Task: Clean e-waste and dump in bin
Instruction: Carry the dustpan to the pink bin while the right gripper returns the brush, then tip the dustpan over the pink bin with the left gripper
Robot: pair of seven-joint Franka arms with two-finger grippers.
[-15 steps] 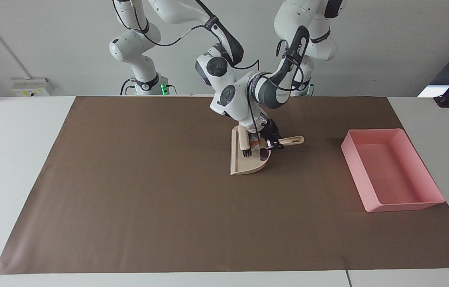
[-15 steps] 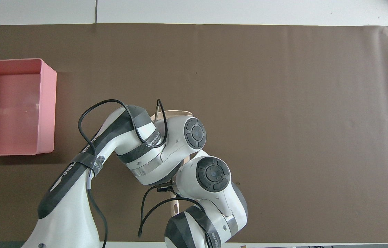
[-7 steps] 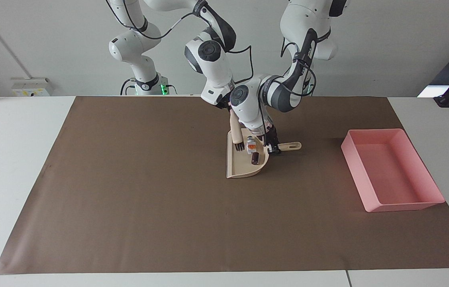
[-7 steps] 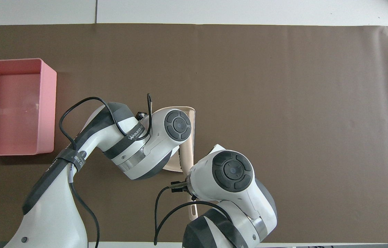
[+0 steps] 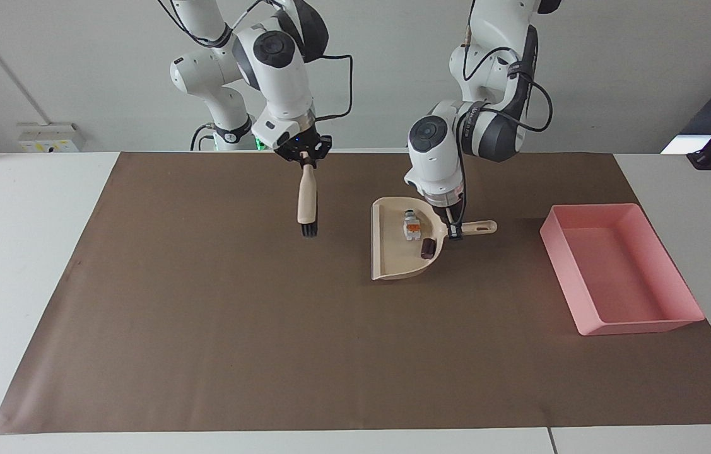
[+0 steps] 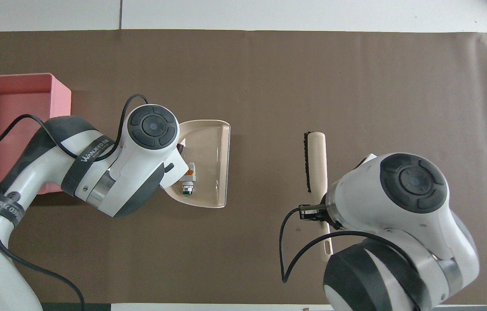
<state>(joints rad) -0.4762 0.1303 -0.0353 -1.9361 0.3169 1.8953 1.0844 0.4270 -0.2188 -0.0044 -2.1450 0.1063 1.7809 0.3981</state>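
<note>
In the facing view the beige dustpan (image 5: 396, 252) is held raised above the brown mat (image 5: 204, 328) just right of the frame's centre, its open lip toward the frame's left and its handle (image 5: 478, 227) pointing toward the frame's right. Both pieces of e-waste sit inside it near the handle end: the whitish-grey bit with an orange-red mark (image 5: 411, 224) above, and the black blocky bit (image 5: 428, 247) just below it, close together. In the overhead view the whitish-grey bit shows in the dustpan at centre left of the frame, while the black one is hidden under the left arm.

The left gripper (image 5: 453, 232) is at the root of the dustpan's handle, its fingertips pressed together on it.

The right gripper (image 5: 306, 154), in the upper middle of the facing view, is pinched on the handle of a beige hand brush (image 5: 307, 200), which is held about level with its dark bristles down, raised over the bare mat at the frame's left of the dustpan and well apart from it.

The pink bin (image 5: 621, 268) stands at the right of the facing view, on the mat's edge toward the left arm's end of the table, well apart from the dustpan. Nothing shows inside it.
</note>
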